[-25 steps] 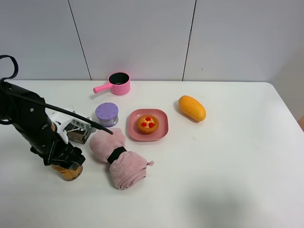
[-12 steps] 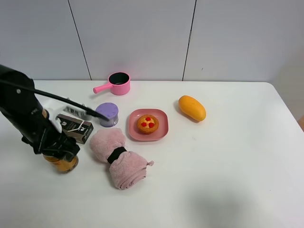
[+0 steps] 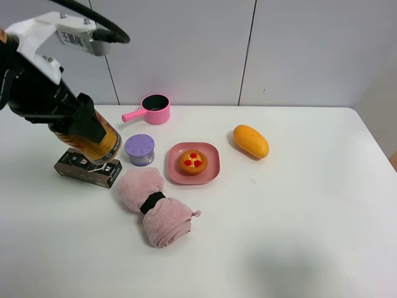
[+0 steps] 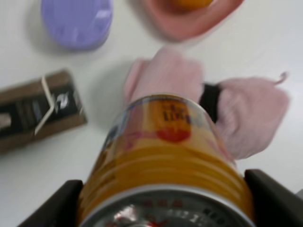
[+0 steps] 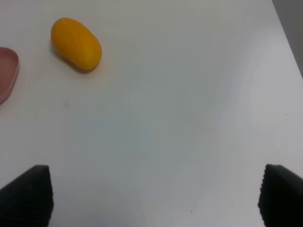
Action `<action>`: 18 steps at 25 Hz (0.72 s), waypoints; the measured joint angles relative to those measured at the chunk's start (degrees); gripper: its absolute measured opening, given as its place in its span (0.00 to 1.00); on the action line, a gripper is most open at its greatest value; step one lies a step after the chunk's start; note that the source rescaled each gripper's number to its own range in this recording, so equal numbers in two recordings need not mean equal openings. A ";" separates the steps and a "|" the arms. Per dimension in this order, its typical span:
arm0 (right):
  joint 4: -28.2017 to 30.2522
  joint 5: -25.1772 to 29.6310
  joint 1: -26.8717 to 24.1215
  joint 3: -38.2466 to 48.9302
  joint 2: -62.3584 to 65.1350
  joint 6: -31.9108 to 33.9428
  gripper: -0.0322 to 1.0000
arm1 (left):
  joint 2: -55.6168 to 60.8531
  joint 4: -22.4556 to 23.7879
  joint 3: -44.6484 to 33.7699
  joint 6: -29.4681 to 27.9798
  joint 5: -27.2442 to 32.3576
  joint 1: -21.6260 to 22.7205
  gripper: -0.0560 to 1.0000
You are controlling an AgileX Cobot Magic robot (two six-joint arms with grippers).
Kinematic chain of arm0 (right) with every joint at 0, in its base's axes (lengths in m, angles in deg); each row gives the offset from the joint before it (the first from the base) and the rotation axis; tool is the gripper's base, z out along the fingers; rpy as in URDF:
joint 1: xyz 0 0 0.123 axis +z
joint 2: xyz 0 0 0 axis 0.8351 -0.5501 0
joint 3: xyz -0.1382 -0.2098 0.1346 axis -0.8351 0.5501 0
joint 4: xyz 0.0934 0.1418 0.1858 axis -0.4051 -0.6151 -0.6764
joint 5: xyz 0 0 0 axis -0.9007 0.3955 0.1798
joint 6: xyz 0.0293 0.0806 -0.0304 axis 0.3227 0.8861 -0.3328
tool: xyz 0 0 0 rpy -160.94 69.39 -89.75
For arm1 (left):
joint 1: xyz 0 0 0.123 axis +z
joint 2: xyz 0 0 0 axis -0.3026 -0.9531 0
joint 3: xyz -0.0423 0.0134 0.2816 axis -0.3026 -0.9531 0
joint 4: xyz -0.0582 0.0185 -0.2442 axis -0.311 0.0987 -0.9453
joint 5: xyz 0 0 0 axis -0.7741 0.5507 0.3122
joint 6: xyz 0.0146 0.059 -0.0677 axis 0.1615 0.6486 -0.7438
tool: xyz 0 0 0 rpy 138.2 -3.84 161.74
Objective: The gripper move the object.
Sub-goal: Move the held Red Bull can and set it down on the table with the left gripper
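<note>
1. White tabletop [image 3: 298, 205] standing before a grey panelled wall [image 3: 186, 49].
2. Change: a second earlier the small golden-orange drink can [image 3: 103, 144] with red markings was standing on the table at the near left, beside the towel. It is now hanging in the air, higher and farther back. The brown-and-black carton [image 3: 87, 169], earlier half covered by the arm, is now lying partly covered by the can.
3. Obscured: the gripper is hiding the can's top in the high view. The left wrist picture is blurring, so the can's print is unreadable, and its silver rim is running off the frame edge.
4. Left gripper [image 3: 84, 124], large and black with a white-grey bracket: its fingers are pinching the can's upper part, one on each side.
5. Position: the can is tilting, with its base pointing down toward the carton and the lilac round lidded tub [image 3: 139, 149]. It is overlapping the carton in the high view.
6. Right gripper [image 5: 154, 198]: only two black fingertips [image 5: 26, 196] are showing, spread wide over bare table and gripping nothing. An orange oval fruit [image 5: 75, 43] is lying well beyond them.
7. Also lying on the table: a rolled pink towel [image 3: 155, 208] with a black band, a pink square plate [image 3: 177, 174] bearing a tart [image 3: 193, 162], and a pink saucepan [image 3: 155, 109].
</note>
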 joint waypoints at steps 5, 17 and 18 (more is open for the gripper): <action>0.00 0.00 0.00 0.00 0.00 0.00 1.00 | -3.35 3.29 5.52 -0.38 0.68 -12.17 0.08; 0.00 0.00 0.00 0.00 0.00 0.00 1.00 | -24.89 3.96 23.54 6.00 1.49 -31.00 0.08; 0.00 0.00 0.00 0.00 0.00 0.00 1.00 | -26.69 3.90 25.24 6.57 1.85 -31.60 0.08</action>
